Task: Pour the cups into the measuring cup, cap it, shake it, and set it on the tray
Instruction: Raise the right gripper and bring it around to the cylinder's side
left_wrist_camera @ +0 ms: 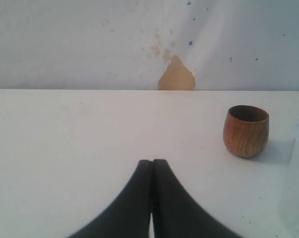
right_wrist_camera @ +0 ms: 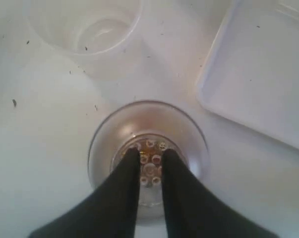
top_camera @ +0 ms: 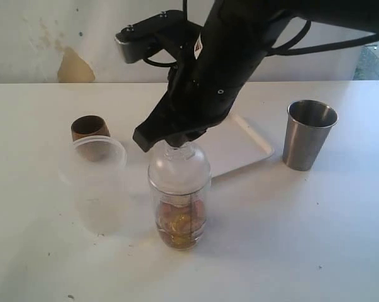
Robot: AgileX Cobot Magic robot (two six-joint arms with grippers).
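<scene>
Measuring cup [top_camera: 180, 207] stands directly under the right jaws, narrowly parted atop its cap [top_camera: 179, 168].

Exterior high over table [top_camera: 38, 251], left wrist low, sharing wooden cup [top_camera: 88, 127], right wrist close overhead.

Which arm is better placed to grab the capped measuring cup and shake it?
Right. Its pincer sits directly over the cap of the measuring cup, jaws slightly parted. The left pincer is shut and off to the side, facing the wooden cup.
</scene>
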